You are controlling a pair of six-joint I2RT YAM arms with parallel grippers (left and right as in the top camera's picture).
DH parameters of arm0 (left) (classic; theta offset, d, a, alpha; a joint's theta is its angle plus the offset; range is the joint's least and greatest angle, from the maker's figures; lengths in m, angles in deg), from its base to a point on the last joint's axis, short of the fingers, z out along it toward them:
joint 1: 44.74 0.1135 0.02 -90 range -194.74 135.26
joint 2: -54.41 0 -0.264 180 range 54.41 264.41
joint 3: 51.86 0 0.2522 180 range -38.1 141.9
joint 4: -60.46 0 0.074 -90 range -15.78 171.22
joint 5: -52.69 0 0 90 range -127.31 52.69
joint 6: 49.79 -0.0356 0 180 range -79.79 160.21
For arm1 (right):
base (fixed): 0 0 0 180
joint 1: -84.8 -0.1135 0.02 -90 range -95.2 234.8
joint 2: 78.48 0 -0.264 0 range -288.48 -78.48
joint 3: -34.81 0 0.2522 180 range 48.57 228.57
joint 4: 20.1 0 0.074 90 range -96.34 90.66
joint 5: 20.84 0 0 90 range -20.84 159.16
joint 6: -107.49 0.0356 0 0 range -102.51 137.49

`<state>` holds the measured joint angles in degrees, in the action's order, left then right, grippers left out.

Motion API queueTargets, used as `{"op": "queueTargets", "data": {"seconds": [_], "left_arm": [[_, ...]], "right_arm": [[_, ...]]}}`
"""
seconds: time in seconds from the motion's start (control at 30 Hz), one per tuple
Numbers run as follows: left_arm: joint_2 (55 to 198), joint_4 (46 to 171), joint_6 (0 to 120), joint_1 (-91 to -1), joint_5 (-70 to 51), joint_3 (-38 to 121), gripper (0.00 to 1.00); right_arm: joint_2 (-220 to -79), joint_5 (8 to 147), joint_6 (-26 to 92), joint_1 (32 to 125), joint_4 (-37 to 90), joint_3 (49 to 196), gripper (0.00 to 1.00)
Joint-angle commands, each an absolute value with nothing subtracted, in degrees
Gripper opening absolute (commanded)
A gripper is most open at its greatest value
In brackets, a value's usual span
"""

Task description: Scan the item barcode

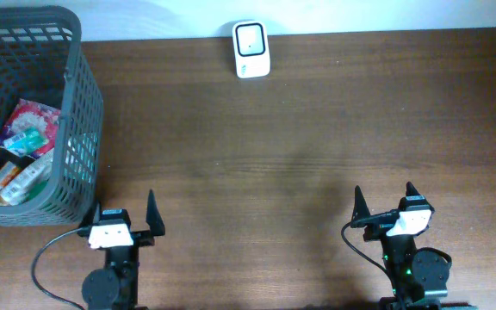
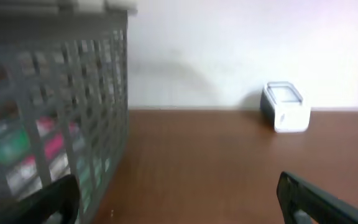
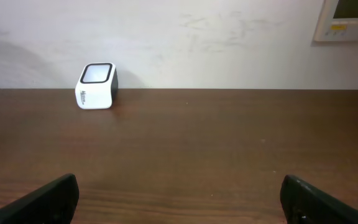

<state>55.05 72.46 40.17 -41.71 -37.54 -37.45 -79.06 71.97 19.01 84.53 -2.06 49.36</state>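
Observation:
Several colourful packaged items (image 1: 26, 142) lie inside a dark grey mesh basket (image 1: 74, 52) at the table's left end; through the basket wall (image 2: 92, 124) they show as blurred green and pink packs (image 2: 17, 149). A small white barcode scanner (image 1: 252, 49) stands at the far edge of the table, also visible in the left wrist view (image 2: 284, 107) and the right wrist view (image 3: 96, 86). My left gripper (image 1: 124, 211) (image 2: 179, 199) is open and empty near the front edge, just right of the basket. My right gripper (image 1: 384, 200) (image 3: 179, 199) is open and empty at the front right.
The brown wooden table (image 1: 300, 146) runs up to a white wall behind the scanner. A white wall panel (image 3: 352, 18) hangs at the upper right of the right wrist view. The basket's right wall stands close to my left gripper's left finger (image 2: 51, 199).

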Motion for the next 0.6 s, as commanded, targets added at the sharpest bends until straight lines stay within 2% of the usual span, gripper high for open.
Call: {"op": "queueTargets", "data": {"seconds": [0.0, 0.07, 0.17, 0.27, 0.43, 0.57], "left_arm": [[54.75, 62.78, 39.32, -41.47, -32.29, -37.56, 0.99], [54.75, 51.85, 39.3, -41.47, -26.24, -37.56, 0.99], [54.77, 38.12, 39.3, -41.47, -25.73, -37.56, 0.99], [54.88, 32.68, 39.3, -41.47, -27.16, -36.64, 0.99], [59.58, 37.49, 39.32, -41.47, -26.94, -27.31, 0.99], [72.87, 57.79, 39.08, -41.47, -25.34, -8.84, 0.99]], "right_arm": [[-78.85, 71.49, 19.21, 84.11, -1.91, 48.88, 0.99], [-78.85, 71.49, 19.21, 84.11, -1.91, 48.88, 0.99], [-78.85, 71.49, 19.21, 84.11, -1.91, 48.88, 0.99], [-78.85, 71.49, 19.21, 84.11, -1.91, 48.88, 0.99], [-78.85, 71.49, 19.21, 84.11, -1.91, 48.88, 0.99], [-78.85, 71.49, 19.23, 84.11, -1.91, 48.88, 0.99]]}}
